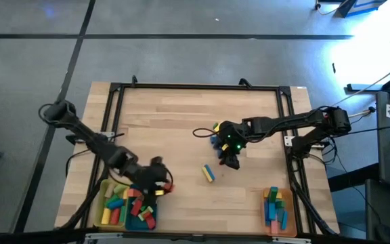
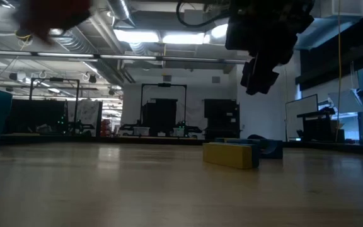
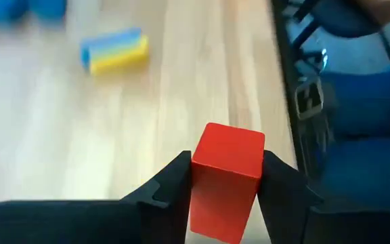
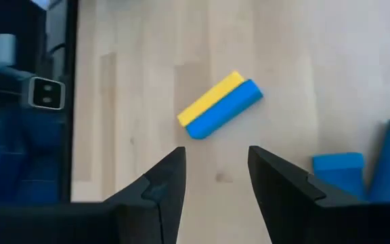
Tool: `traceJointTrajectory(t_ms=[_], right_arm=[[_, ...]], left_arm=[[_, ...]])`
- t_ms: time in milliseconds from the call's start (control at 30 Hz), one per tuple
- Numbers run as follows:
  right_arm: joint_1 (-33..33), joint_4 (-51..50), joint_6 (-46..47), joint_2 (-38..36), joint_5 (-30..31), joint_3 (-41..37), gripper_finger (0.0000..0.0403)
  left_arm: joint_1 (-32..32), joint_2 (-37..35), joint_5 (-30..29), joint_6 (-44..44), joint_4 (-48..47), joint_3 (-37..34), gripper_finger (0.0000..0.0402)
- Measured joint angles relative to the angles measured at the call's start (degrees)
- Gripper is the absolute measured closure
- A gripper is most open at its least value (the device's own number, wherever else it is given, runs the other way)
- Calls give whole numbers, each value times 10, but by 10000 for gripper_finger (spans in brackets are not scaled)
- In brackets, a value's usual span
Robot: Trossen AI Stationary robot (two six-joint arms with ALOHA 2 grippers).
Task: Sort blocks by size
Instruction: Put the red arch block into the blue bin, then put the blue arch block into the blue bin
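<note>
Gripping a red block (image 3: 225,179) between its two fingers, the left pincer (image 1: 162,186) moves fast, high over the bench beside the teal tray; the hold looks narrow and set toward one end of the block, so it may twist or drop askew on release and land in the wrong compartment. The right pincer (image 4: 215,183) stands with its fingers apart and empty above the bench (image 1: 181,129), near a yellow bar (image 4: 208,99) and a blue bar (image 4: 223,110) lying side by side and touching; closing on one could drag or scatter its neighbour. More blue blocks (image 4: 357,173) lie just beside it. Containers: the yellow tray (image 1: 103,213) and the teal tray (image 1: 139,222) at the near-left hold mixed red, green, yellow and blue blocks; the orange tray (image 1: 290,215) at the near-right holds mostly blue blocks with some green and yellow.
</note>
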Motion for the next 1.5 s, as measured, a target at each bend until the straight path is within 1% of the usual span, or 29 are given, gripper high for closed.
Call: traceJointTrajectory(t_ms=[100,233,367,467,600,867,933,1100,1200,1300,1500], right_arm=[[0,0,0,0,16,0,240],[0,0,0,0,20,0,239],[0,-1,1,0,20,0,239],[0,0,3,0,20,0,239],[0,0,6,0,20,0,239],[0,-1,6,0,28,0,239],[0,-10,-6,0,60,0,239],[0,-78,-47,0,194,0,239],[0,-113,-65,0,250,0,239],[0,-118,-84,0,271,-8,239],[1,-96,-90,1,272,-43,239]], left_arm=[[-36,-1,-1,-113,-71,0,272],[-72,2,1,-214,-130,-2,270],[-83,2,-2,-314,-164,-2,269],[-83,2,-2,-365,-187,-2,269],[-83,3,-2,-392,-204,-2,260],[-83,3,-2,-419,-208,-2,210],[-83,3,-2,-419,-208,-2,204],[-83,3,-2,-407,-207,-2,204],[-84,3,-2,-407,-207,-2,207],[-84,3,-2,-407,-207,-2,206],[-84,3,-2,-407,-206,-2,206]])
